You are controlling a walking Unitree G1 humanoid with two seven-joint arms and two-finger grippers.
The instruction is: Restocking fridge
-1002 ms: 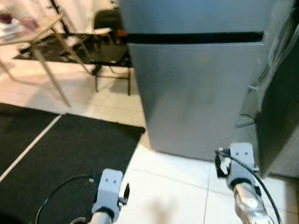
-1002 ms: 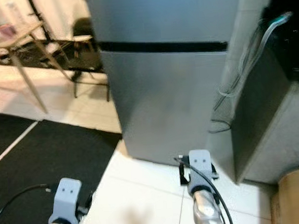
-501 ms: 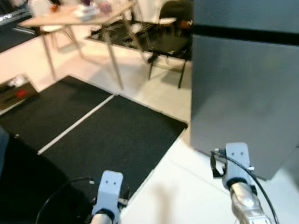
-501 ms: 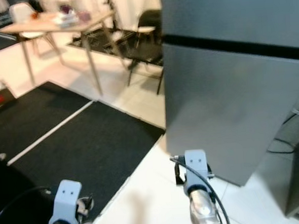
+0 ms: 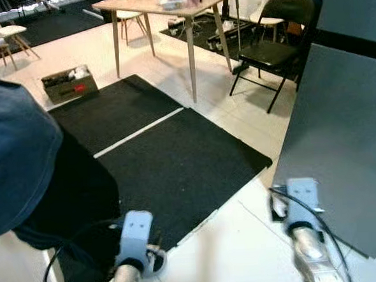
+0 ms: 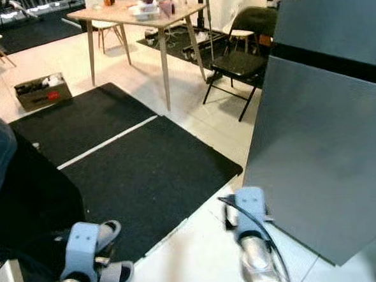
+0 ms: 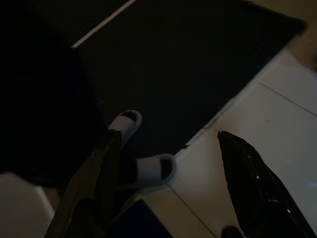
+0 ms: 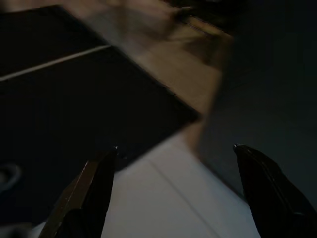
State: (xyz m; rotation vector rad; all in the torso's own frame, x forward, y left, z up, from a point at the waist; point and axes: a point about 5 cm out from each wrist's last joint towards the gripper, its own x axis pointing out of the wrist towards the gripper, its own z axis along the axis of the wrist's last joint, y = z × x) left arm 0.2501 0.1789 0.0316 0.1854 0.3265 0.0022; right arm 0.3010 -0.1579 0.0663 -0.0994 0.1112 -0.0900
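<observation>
Both sets of jaws stand wide apart with nothing between them. The left gripper [image 7: 168, 163] hangs low over the seam where the black mat [image 5: 176, 161] meets the white tile floor [image 5: 227, 253]; past its fingers [image 7: 91, 183] I can see a pair of pale slippers [image 7: 143, 153] on a person's feet, right at the mat's edge. The right gripper [image 8: 176, 183] points down at the tile beside the mat's corner, with the dark side of the fridge just beyond it.

In the head views the two silver arms sit at the bottom of the frame, left arm [image 5: 128, 260] lower left, right arm [image 5: 305, 236] lower right. The fridge [image 6: 328, 139] fills the right side of the frame, grey, its doors shut, a dark band between upper and lower door. A person [image 5: 30, 163] in a blue top and dark trousers stands at the left edge, close to the left arm.

Farther off, at the upper middle, a wooden worktop [image 6: 135, 13] carries a few small items, too small to tell. A black folding chair [image 6: 243, 57] stands beside it, near the fridge, and a cardboard box [image 6: 38, 91] lies on the floor at upper left.
</observation>
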